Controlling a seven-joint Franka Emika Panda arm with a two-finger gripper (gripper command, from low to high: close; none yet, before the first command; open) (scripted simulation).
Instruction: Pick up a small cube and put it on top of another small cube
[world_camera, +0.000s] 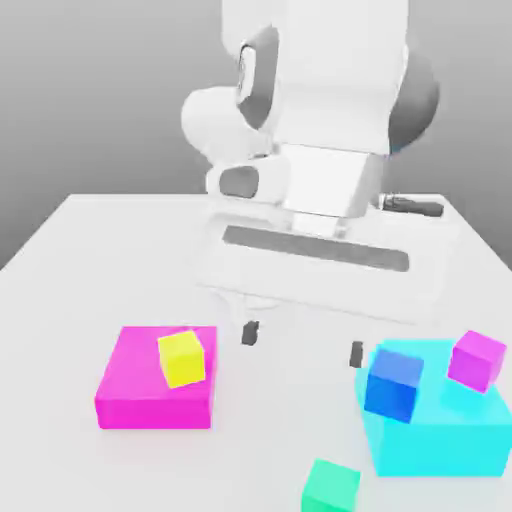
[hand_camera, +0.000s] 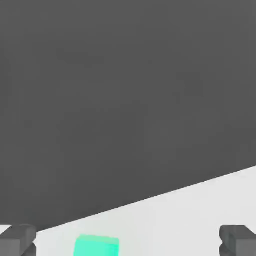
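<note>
Flat matte white table (world_camera: 90, 260), grey backdrop. All blocks plain, sharp-edged, untextured solids.

Green cube (world_camera: 332, 488): small, teal-green, sits on the table at the near edge of the exterior view, right of centre, just left of the cyan block's near corner, not touching it as far as I can tell. In the hand view the green cube (hand_camera: 97, 245) shows low between the two fingertips, nearer one of them.

Magenta block (world_camera: 150, 395): big, low slab, near left. Yellow cube (world_camera: 182, 358) sits on its top towards the right side, turned a bit askew.

Cyan block (world_camera: 440, 425): big, near right, paler and slightly glassy-looking. Blue cube (world_camera: 394, 384) rests on its left part; a small magenta cube (world_camera: 476, 360) on its right far part, tilted.

Arm: bulky white glossy links w/ grey joint caps, coming in from the far side, hand pointing down over the table centre. Gripper (world_camera: 302, 343) hangs above the table between the two big blocks, dark fingers (world_camera: 250, 332) spread wide, nothing between them. Fingertips clear of all blocks; green cube lies nearer the camera than the gripper.
</note>
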